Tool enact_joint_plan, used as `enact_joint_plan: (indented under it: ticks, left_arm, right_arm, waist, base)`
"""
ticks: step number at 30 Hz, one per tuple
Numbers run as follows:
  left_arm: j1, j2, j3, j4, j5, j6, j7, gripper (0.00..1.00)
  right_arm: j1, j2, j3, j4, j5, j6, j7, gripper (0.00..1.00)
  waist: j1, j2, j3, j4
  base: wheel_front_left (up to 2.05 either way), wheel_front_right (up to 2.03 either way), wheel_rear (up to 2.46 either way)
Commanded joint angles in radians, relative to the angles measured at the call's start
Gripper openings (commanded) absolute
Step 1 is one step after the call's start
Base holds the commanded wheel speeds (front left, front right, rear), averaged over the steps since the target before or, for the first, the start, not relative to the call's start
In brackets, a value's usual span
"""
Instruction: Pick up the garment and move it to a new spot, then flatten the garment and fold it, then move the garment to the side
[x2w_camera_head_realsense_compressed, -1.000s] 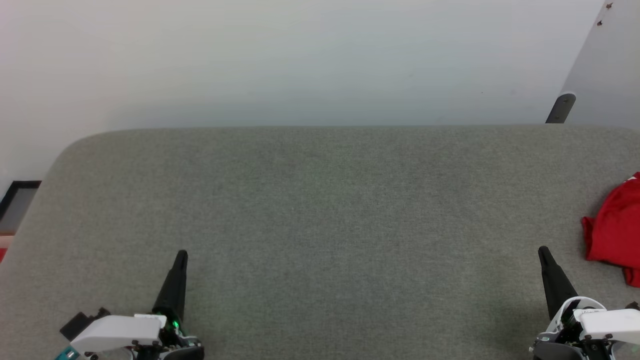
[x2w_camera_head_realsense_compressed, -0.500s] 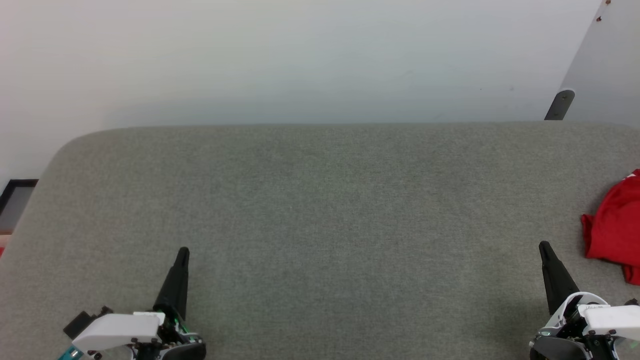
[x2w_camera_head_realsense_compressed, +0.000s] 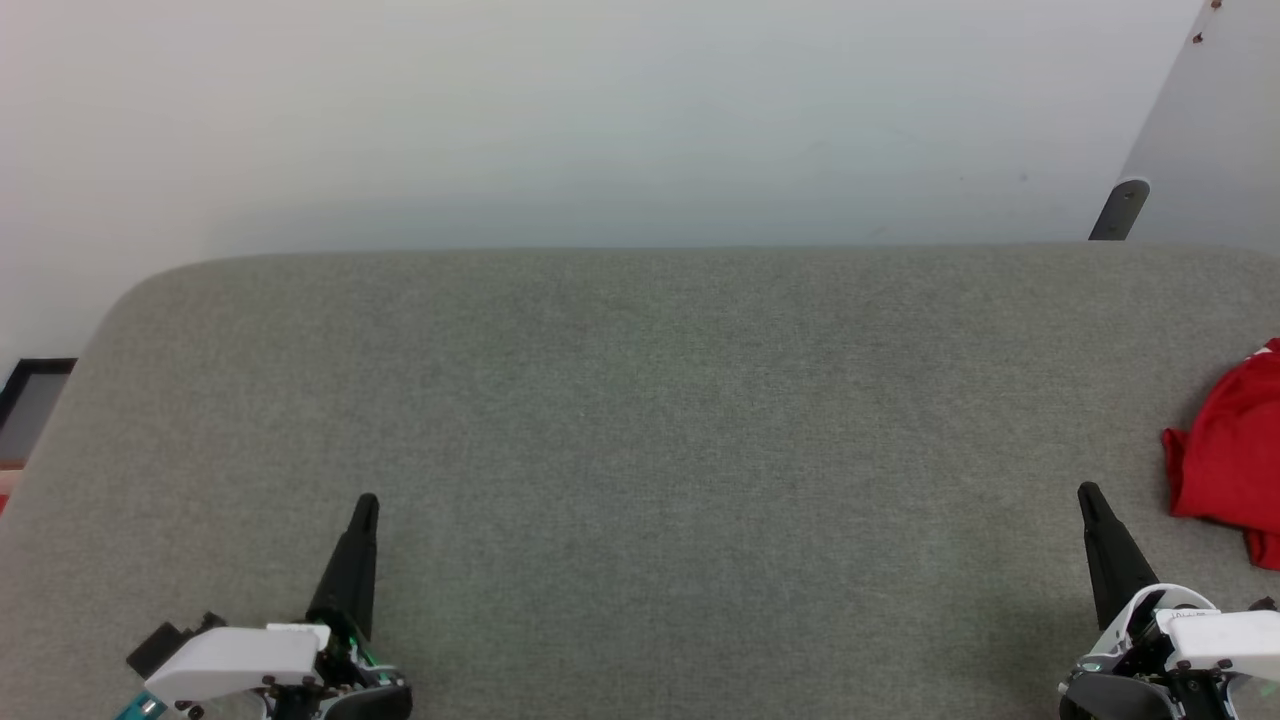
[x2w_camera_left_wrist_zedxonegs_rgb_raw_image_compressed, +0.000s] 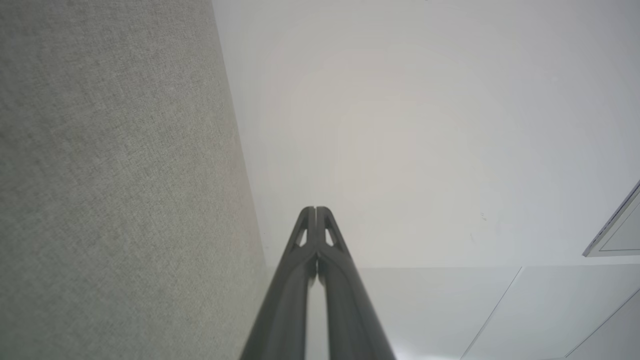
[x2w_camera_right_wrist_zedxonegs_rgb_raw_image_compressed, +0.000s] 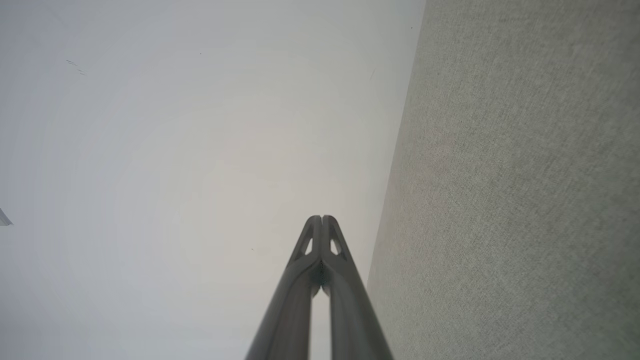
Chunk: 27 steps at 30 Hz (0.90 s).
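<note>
- Left claw (x2w_camera_head_realsense_compressed: 365, 503), at the lower left of the head view, has its two dark fingers pressed together on nothing. The right claw (x2w_camera_head_realsense_compressed: 1086, 492), at the lower right, is likewise closed and empty.
- Both tips point up the frame over the grey fabric surface (x2w_camera_head_realsense_compressed: 640, 400).
- The red garment (x2w_camera_head_realsense_compressed: 1225, 450) lies at the right edge at mid height. It is near the right claw but apart from it, and the frame cuts it off.
- Progress: the scene fits a garment waiting to be picked up, or one already set aside. The part that shows looks rumpled, but too little shows to settle it.
- That part runs up-and-down the frame. Its collar, hem and true long axis cannot be told.
</note>
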Motion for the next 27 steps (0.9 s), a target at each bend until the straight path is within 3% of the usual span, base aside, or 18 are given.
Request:
enact_joint_plan:
  ticks: [1, 27]
  left_arm:
    - [-0.01, 0.0, 0.002, 0.001, -0.003, -0.005, 0.003, 0.0]
    - [-0.01, 0.0, 0.002, 0.001, -0.003, -0.005, 0.003, 0.0]
  right_arm:
    - [-0.003, 0.004, 0.0, 0.0, 0.005, 0.0, 0.001, 0.0]
    - [-0.003, 0.004, 0.0, 0.0, 0.005, 0.0, 0.001, 0.0]
  waist:
    - [0.0, 0.0, 0.0, 0.0]
    - [0.0, 0.0, 0.0, 0.0]
  base:
    - [0.0, 0.0, 0.0]
    - [0.0, 0.0, 0.0]
